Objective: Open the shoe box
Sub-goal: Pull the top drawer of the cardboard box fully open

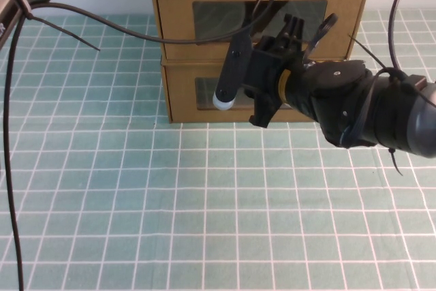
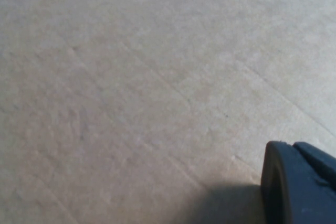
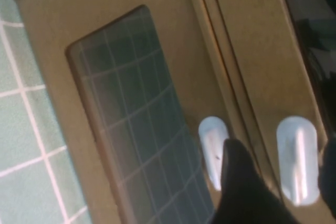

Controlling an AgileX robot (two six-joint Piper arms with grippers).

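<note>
right gripper (image 1: pixel 259 63) is spread, nothing btw its black fingers w/ white tips (image 3: pixel 212 150). it hangs just in front of a stack of two: a brown cardboard shoe box w/ dark window front, the lower box (image 1: pixel 180 97), and a same one on top, the upper box (image 1: pixel 177 25). both stand at the far side of the green tiled counter (image 1: pixel 136 202). one tip is before the lower front, the other before the upper, so the seam runs btw the tips. both fronts look closed.

left gripper (image 2: pixel 296 184) is very near to plain cardboard, prob. the stack's top; spread or pressed together, i cannot tell.

to do this step well, i think: choose one front only, put a tip at its edge and not on the window, then pull straight toward the robot, slowly, so the stack does not slide.
</note>
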